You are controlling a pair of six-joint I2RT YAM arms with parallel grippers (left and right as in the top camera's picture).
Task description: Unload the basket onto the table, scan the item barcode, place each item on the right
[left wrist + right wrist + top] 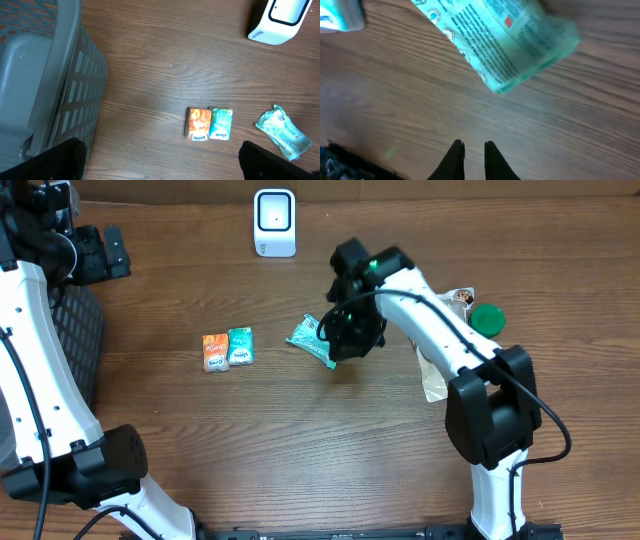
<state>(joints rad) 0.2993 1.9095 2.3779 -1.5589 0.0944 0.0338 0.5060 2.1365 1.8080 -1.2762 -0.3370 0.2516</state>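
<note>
Right gripper [474, 146] fingers nearly pressed together, pinching nothing; teal wipes packet [505, 45] lies on table [560, 130] just beyond them, top edge cut off. Left gripper [160, 160] spread wide, fingertips mostly out of frame. Scanner [274, 222] well apart.

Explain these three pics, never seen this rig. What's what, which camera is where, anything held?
Two white robot arms work at a wooden table, each ending in a two-finger gripper. The overhead view looks down from a fixed camera; the other two come from cameras mounted on each wrist.

On the table: a white barcode scanner at the far edge, an orange packet and a teal packet side by side, a crumpled green pouch, and a grey basket at the left. More items, including a green lid, sit behind the right arm.

The left gripper waits open near the basket. The right gripper is beside the pouch with its fingers nearly together and nothing between them. Nothing is held.
</note>
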